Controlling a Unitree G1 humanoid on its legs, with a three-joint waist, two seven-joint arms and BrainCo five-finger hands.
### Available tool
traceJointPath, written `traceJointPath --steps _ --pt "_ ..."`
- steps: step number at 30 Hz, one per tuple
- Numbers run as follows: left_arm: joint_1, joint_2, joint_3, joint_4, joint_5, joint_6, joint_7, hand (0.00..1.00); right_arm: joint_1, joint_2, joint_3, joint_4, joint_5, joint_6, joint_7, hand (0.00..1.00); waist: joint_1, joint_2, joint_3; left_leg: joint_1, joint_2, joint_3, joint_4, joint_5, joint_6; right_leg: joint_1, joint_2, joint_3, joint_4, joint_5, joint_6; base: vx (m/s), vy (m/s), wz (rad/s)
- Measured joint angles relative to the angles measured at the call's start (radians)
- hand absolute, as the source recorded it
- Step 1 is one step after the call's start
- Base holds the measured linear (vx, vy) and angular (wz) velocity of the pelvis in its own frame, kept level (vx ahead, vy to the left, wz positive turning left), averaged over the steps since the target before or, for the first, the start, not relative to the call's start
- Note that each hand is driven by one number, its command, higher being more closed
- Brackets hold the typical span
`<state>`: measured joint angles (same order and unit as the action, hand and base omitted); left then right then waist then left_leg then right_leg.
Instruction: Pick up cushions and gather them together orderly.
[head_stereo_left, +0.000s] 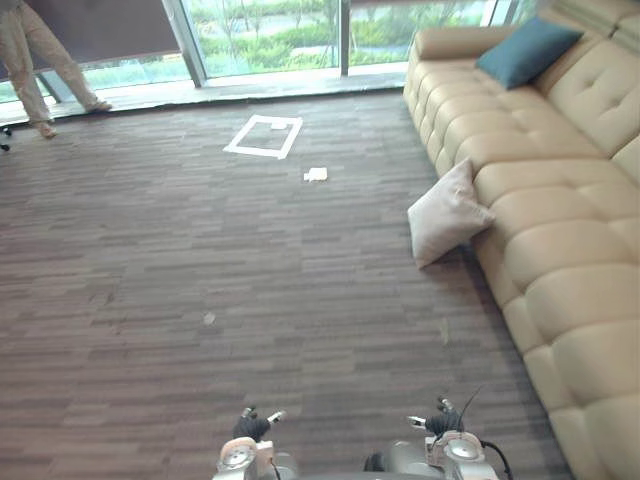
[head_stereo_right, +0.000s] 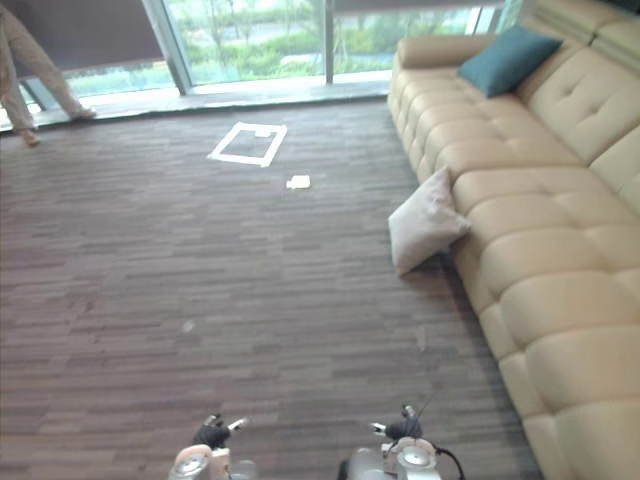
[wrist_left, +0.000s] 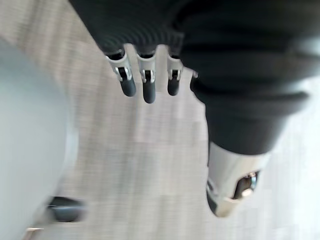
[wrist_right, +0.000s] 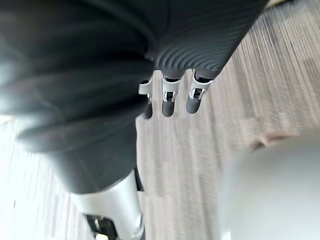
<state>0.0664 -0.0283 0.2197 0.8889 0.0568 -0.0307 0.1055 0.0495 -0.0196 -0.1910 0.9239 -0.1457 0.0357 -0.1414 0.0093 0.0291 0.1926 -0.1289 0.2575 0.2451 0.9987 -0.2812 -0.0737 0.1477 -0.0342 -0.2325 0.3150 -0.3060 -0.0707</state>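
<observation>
Left eye view suggests approach: left hand (wrist_left: 148, 90), right hand (wrist_right: 168, 102) slack, empty; next, walk to white cushion (head_stereo_left: 447, 213).

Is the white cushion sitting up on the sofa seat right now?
No, the white cushion rests on the carpet, leaning against the front of the sofa.

Striped carpet floor (head_stereo_left: 200, 300), beige sofa (head_stereo_left: 560, 200) along its right side.
On the carpet: pale cushion (head_stereo_left: 447, 212) leaning against the sofa front, white tape rectangle (head_stereo_left: 240, 134), small white scrap (head_stereo_left: 316, 174) near it. On the sofa's far seat: teal cushion (head_stereo_left: 527, 50).
</observation>
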Motion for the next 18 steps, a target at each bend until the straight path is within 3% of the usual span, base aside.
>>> traceJointPath --steps 1,2,3,4,5,6,7,8,10,11,12,13,15,17,18 --pt "0.004 0.000 0.000 -0.018 -0.001 -0.001 0.000 0.00 -0.007 0.001 0.000 -0.001 0.000 0.006 -0.002 0.00 0.006 0.002 0.001 -0.068 -0.001 0.019 -0.087 -0.022 0.021 0.058 -0.002 0.020 -0.046 0.000 0.000 0.59 0.016 -0.44" --pt "0.005 0.000 0.000 -0.023 -0.001 -0.004 0.000 0.00 -0.007 0.002 0.000 -0.001 0.000 0.008 -0.004 0.00 0.008 0.003 0.001 -0.097 -0.005 0.024 -0.137 -0.023 0.023 0.082 -0.007 0.027 -0.066 0.000 0.000 0.61 0.101 -0.55" --pt "0.006 0.003 0.000 -0.029 -0.004 -0.010 0.004 0.00 -0.008 0.005 -0.002 0.006 0.000 0.011 -0.008 0.00 0.020 0.002 0.001 -0.148 -0.033 0.023 -0.329 0.004 0.006 0.132 -0.029 0.046 -0.099 -0.001 0.002 0.59 0.170 -0.70" --pt "0.012 0.006 -0.013 -0.025 -0.011 -0.011 0.009 0.00 0.000 -0.003 -0.004 0.027 -0.001 0.007 -0.009 0.00 0.028 0.010 -0.003 -0.150 -0.067 0.002 -0.555 0.106 -0.012 0.158 -0.022 0.081 -0.113 -0.008 0.028 0.70 0.237 -0.83" --pt "0.021 0.012 -0.023 -0.020 -0.014 -0.013 0.012 0.00 -0.003 -0.019 -0.002 0.039 -0.001 0.003 -0.011 0.00 0.035 0.017 -0.003 -0.155 -0.075 -0.020 -0.603 0.221 -0.003 0.177 -0.021 0.110 -0.116 -0.018 0.045 0.59 0.256 -0.83" --pt "0.017 0.030 -0.014 -0.012 -0.035 -0.019 0.015 0.00 -0.011 -0.001 0.010 0.053 -0.001 0.010 -0.015 0.00 0.047 -0.009 -0.003 -0.149 -0.106 -0.017 -0.573 0.229 0.033 0.202 -0.060 0.156 -0.114 -0.023 0.069 0.61 0.287 -0.42" --pt "0.014 0.043 -0.013 -0.011 -0.034 -0.016 0.022 0.00 -0.001 0.022 0.009 0.048 -0.002 0.008 -0.017 0.00 0.036 -0.047 -0.025 -0.149 -0.122 -0.007 -0.565 0.195 0.045 0.180 -0.093 0.171 -0.090 0.006 0.103 0.61 0.307 -0.28" --pt "0.015 0.048 -0.012 -0.012 -0.032 -0.016 0.022 0.00 0.012 0.029 0.006 0.048 -0.005 0.010 -0.017 0.00 0.040 -0.060 -0.034 -0.151 -0.133 -0.001 -0.550 0.173 0.060 0.154 -0.105 0.202 -0.048 0.025 0.117 0.71 0.360 -0.08" --pt "0.011 0.061 -0.013 0.007 -0.030 -0.010 0.024 0.00 0.011 0.046 -0.003 0.045 -0.008 0.009 -0.016 0.00 0.042 -0.079 -0.035 -0.103 -0.162 0.022 -0.526 0.103 0.082 0.062 -0.136 0.259 0.197 0.102 0.174 0.58 0.297 -0.13" --pt "0.002 0.068 -0.013 0.018 -0.030 -0.006 0.024 0.00 0.010 0.045 -0.003 0.039 -0.011 0.008 -0.014 0.00 0.039 -0.091 -0.029 -0.054 -0.183 0.033 -0.542 0.079 0.090 0.002 -0.155 0.278 0.361 0.187 0.200 0.44 0.191 0.00" --pt "-0.005 0.071 -0.012 0.034 -0.030 0.000 0.026 0.00 0.012 0.037 -0.004 0.035 -0.012 0.005 -0.013 0.00 0.035 -0.082 -0.023 -0.001 -0.197 0.039 -0.553 0.048 0.095 -0.071 -0.172 0.288 0.534 0.219 0.225 0.63 0.227 -0.13" --pt "-0.005 0.066 -0.013 0.052 -0.029 0.004 0.026 0.00 0.013 0.023 0.001 0.028 -0.012 -0.003 -0.012 0.00 0.034 -0.076 -0.018 0.091 -0.201 0.054 -0.574 0.008 0.099 -0.153 -0.175 0.284 0.701 0.179 0.208 0.52 0.163 -0.23" --pt "-0.003 0.058 -0.015 0.059 -0.024 0.006 0.026 0.00 0.012 0.019 0.003 0.008 -0.011 -0.010 -0.011 0.00 0.029 -0.061 -0.019 0.203 -0.200 0.072 -0.640 -0.019 0.098 -0.257 -0.174 0.215 0.765 0.115 0.179 0.44 0.109 -0.27" --pt "0.002 0.059 -0.022 0.083 -0.019 0.009 0.025 0.00 0.001 0.020 0.002 -0.014 -0.009 -0.025 -0.011 0.00 0.007 -0.054 -0.019 0.312 -0.188 0.082 -0.735 -0.024 0.093 -0.385 -0.168 0.062 0.647 0.048 0.128 0.51 0.042 -0.06" --pt "0.000 0.059 -0.022 0.087 -0.019 0.011 0.025 0.00 -0.007 0.020 -0.001 -0.014 -0.009 -0.027 -0.010 0.00 -0.002 -0.053 -0.018 0.348 -0.182 0.090 -0.768 -0.023 0.093 -0.415 -0.161 0.013 0.569 0.044 0.129 0.62 -0.022 0.04"
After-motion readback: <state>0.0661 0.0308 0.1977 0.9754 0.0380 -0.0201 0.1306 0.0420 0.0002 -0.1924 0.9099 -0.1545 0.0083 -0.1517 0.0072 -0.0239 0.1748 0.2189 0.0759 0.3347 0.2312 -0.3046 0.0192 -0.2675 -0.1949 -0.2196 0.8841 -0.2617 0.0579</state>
